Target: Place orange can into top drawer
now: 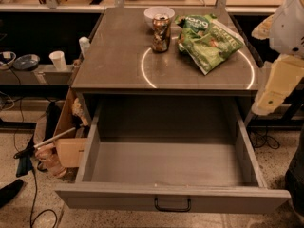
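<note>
Arm (289, 25) at right edge, angled downward. Gripper (271, 90) hangs beside the table's (114, 61) right front corner, holding nothing; it is fully open. Can (161, 32) upright on the tabletop, just before the bowl (159, 12), beside the bag (209, 39). Drawer (142, 199) pulled open.

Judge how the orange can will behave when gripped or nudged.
The orange can stands upright, tall and narrow, so a sideways nudge probably tips it, and it would then likely roll. Its shiny sides look slippery and may dent under a hard squeeze. The claw hangs at the right edge, well apart from the can.
</note>
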Controlling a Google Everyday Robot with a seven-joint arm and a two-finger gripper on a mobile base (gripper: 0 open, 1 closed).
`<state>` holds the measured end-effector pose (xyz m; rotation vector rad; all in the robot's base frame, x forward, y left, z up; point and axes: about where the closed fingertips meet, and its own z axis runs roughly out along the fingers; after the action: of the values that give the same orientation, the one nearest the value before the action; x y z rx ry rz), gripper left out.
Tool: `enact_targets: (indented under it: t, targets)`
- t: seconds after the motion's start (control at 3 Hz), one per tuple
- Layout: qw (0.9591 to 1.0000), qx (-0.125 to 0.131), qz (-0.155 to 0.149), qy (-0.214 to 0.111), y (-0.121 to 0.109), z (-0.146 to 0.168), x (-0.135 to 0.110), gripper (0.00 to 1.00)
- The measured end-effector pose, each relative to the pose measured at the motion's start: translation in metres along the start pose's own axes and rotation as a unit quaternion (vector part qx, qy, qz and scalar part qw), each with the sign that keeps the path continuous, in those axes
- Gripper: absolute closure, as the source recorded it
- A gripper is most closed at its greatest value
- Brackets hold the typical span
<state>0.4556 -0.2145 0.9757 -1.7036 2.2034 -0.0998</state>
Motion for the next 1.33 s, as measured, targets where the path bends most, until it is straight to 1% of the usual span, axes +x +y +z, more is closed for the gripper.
enact_targets:
  t: [0.33, 0.67, 1.0, 1.33]
  targets:
    - [0.9998, 0.010, 0.001, -0.017, -0.022, 0.011, -0.009, 0.00]
    - [0.9990, 0.019, 0.010, -0.040, -0.043, 0.027, -0.018, 0.00]
    - [0.9979, 0.024, 0.013, -0.059, -0.070, 0.049, -0.035, 0.00]
    - [0.9973, 0.029, -0.003, -0.067, -0.102, 0.075, -0.070, 0.00]
